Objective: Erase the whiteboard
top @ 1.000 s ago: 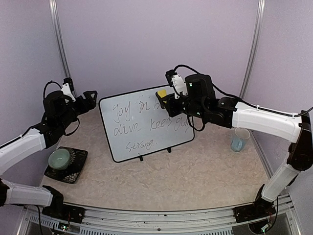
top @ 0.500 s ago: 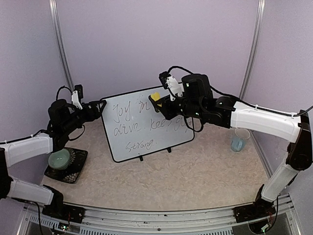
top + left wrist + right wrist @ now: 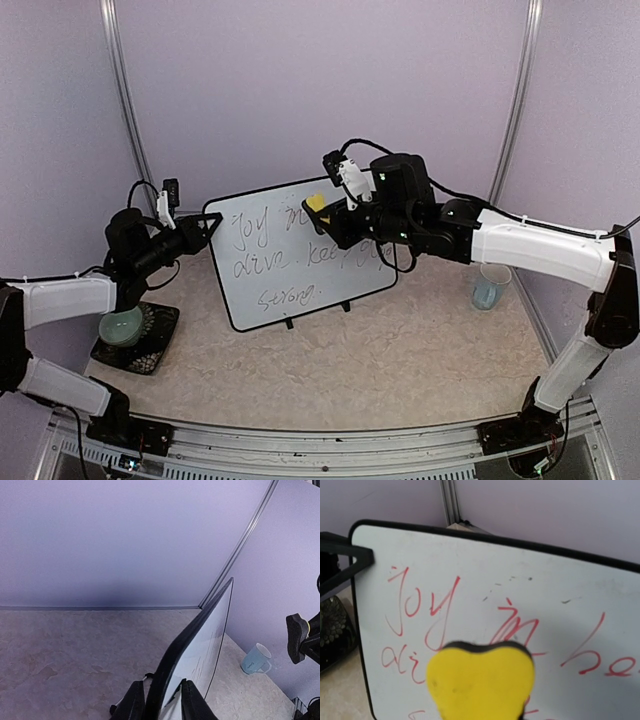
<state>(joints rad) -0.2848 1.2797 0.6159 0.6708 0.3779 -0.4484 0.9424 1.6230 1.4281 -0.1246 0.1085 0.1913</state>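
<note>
At the back of the desk, the whiteboard stands propped with its long axis running left to right, its left edge between the closing fingers of the left pincer, while the right pincer, closed on a yellow sponge, hovers at its upper-middle writing.

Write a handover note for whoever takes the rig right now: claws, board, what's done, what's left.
Left claw: fingers straddle the whiteboard at its left edge, near the top corner. Cannot tell if it is clamped.
Right claw: shut on the yellow sponge, held in front of the board's upper middle. Contact with the surface is unclear.
Whiteboard: propped at a tilt on its feet mid-table, face toward the arms.
Done: sponge is in the claw and at the board. No wiped patch is visible.
Left: all three lines of handwriting need wiping.
</note>
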